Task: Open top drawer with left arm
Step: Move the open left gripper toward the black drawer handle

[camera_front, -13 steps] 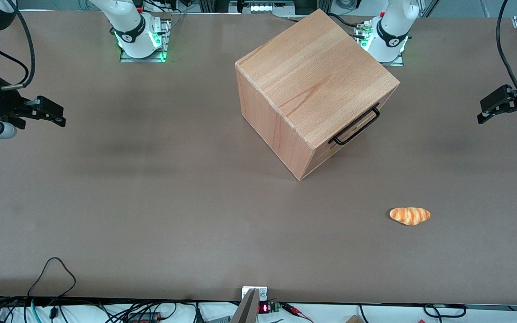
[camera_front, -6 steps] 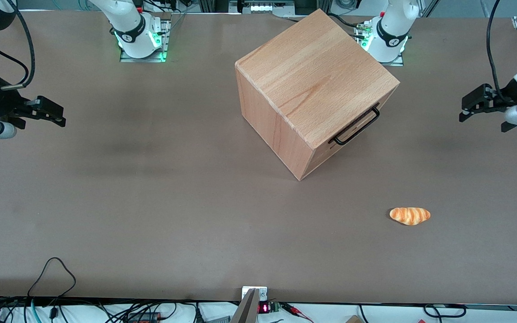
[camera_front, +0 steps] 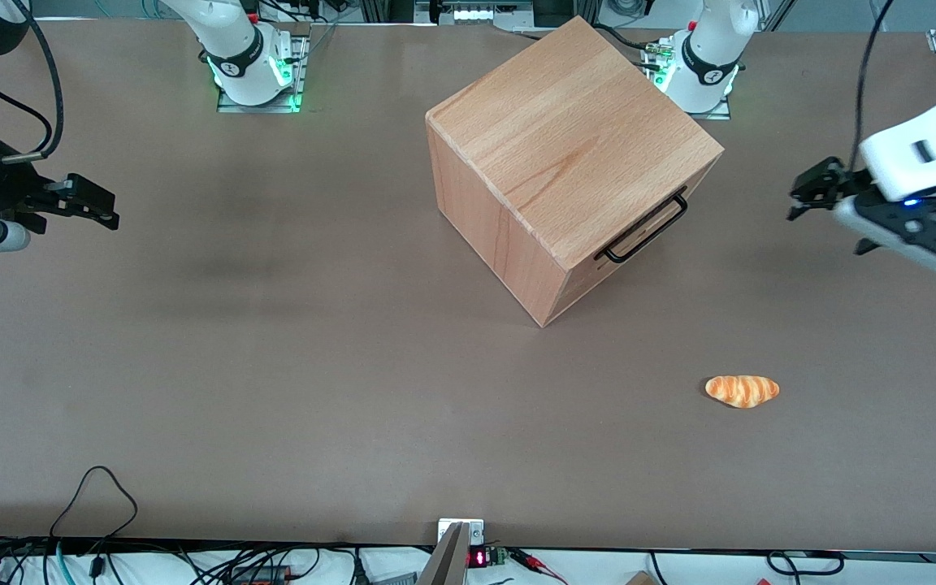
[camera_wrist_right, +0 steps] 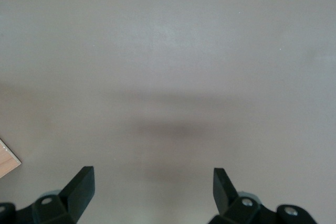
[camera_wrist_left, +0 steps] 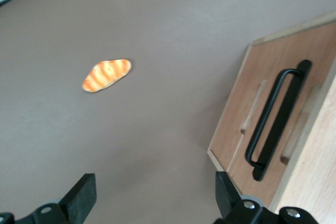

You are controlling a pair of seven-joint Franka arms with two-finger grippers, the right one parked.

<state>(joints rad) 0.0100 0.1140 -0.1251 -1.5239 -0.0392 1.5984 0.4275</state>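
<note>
Table (camera_front: 273,366) brown, bare around cabinet. Cabinet (camera_front: 565,154) sits on it, turned cornerwise. Top drawer (camera_front: 639,231) shut flush in cabinet front, black handle (camera_front: 647,228) across it. My arm (camera_front: 923,150) hangs above table, toward working arm's end from cabinet. My claw (camera_front: 816,188) in air, well apart from handle, fingers (camera_wrist_left: 81,195) spread wide, holding nothing. Bread roll (camera_front: 742,390) on table, nearer front camera than cabinet.
</note>
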